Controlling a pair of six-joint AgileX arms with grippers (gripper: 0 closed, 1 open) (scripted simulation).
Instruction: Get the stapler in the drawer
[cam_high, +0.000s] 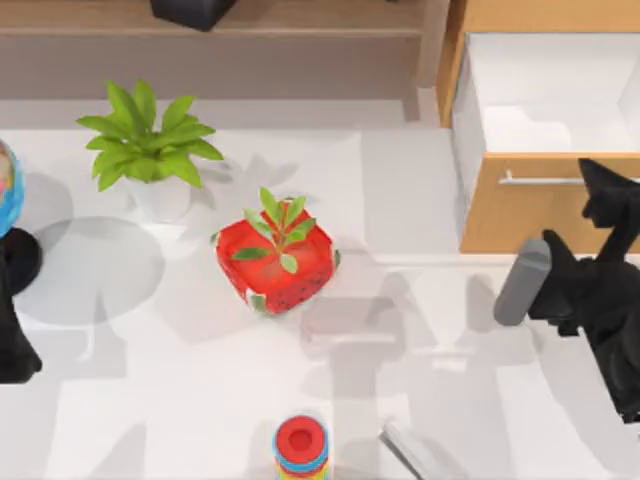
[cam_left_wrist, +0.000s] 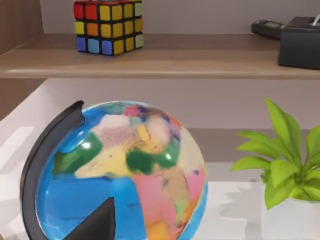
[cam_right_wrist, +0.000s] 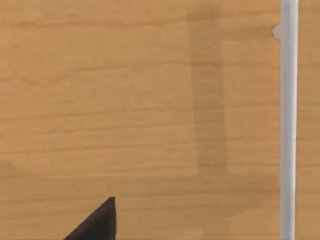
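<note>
Fingers on your right gripper (cam_high: 600, 200) hang just in front of the drawer (cam_high: 520, 205), over its silver bar handle (cam_high: 540, 180), but whether they're spread or pressed together I cannot tell from here. Your right wrist view faces the light-wood front (cam_right_wrist: 125, 100) up close, the handle (cam_right_wrist: 288, 120) running along one edge and one dark fingertip (cam_right_wrist: 97, 222) poking in.

That drawer stands pulled open at the top view's right, white inside (cam_high: 545, 105) showing.

Your stapler (cam_high: 415, 447) lies on the worktop (cam_high: 150, 380) at the near edge, a slim pale bar angled away, just right of the ring toy (cam_high: 301, 447) with its red top. It's well apart from the drawer, and nothing is holding it.

Now look at the middle: a red strawberry-patterned pot (cam_high: 276, 262) with a small plant sits between the left side and the drawer. Behind it to the left stands a bigger leafy plant (cam_high: 145, 140) in a white pot. A grey cylinder (cam_high: 522, 283) on your right arm sticks out over the worktop below the drawer front.

Your left arm (cam_high: 15, 340) is parked at the left edge, beside the globe (cam_high: 8, 190). Its wrist view looks onto that globe (cam_left_wrist: 125, 175), with a colour cube (cam_left_wrist: 107, 26) and a dark box (cam_left_wrist: 299, 42) up on the wooden shelf (cam_left_wrist: 160, 57); its fingers, I cannot tell.
</note>
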